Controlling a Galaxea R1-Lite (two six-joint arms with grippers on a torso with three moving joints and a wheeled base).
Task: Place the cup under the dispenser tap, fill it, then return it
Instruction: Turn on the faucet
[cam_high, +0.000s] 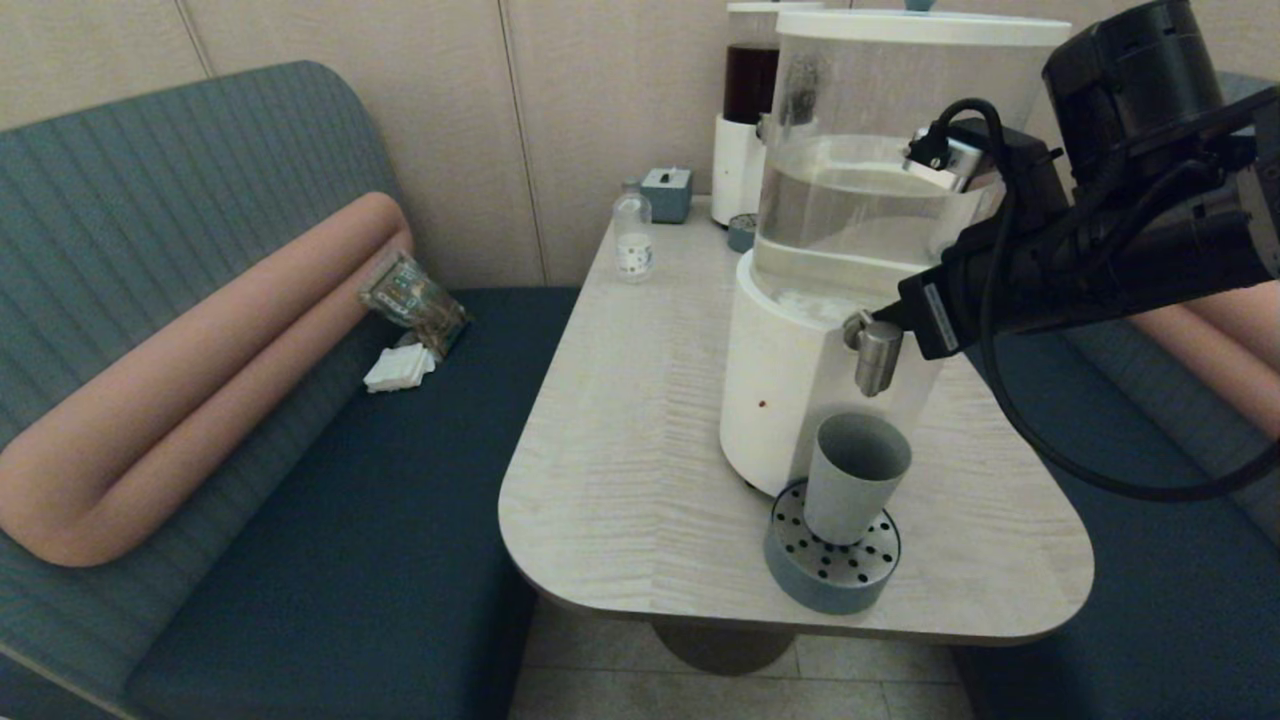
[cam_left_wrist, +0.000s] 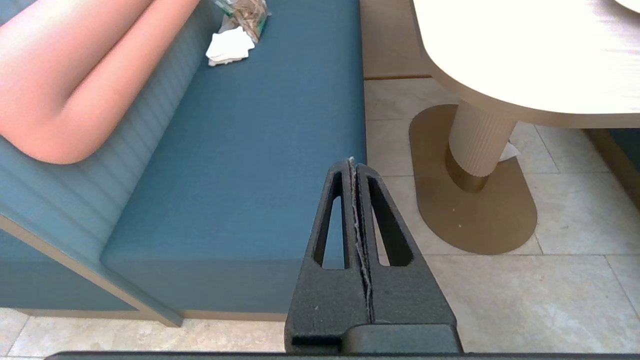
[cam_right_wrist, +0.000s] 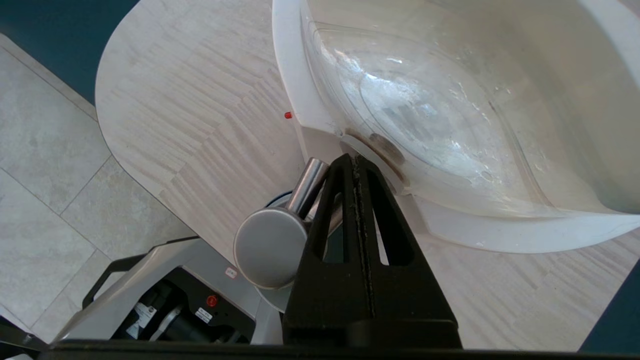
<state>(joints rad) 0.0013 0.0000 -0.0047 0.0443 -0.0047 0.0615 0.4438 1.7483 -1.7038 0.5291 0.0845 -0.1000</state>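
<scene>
Cup (cam_high: 856, 476) stands upright on the round drip tray (cam_high: 832, 572), just below the dispenser tap (cam_high: 877, 355) and in front of the big dispenser's white base (cam_high: 775, 375). It looks light, stiff and matte — not slippery — but once filled it will probably be heavier and apt to spill, so a level grip across the side wall around mid-height seems best. The right gripper (cam_right_wrist: 356, 165) has its 2 fingers pressed together on nothing, tips just beside the tap where it joins the base. The left gripper (cam_left_wrist: 353, 167) hangs parked over the sofa seat beside the table (cam_left_wrist: 525, 75), likewise closed and empty.

Only the head view shows the cup and tray whole. The right wrist view also shows the fingertips' nearness to the tap's round cap (cam_right_wrist: 270, 248) — the cup is mostly hidden there.
</scene>
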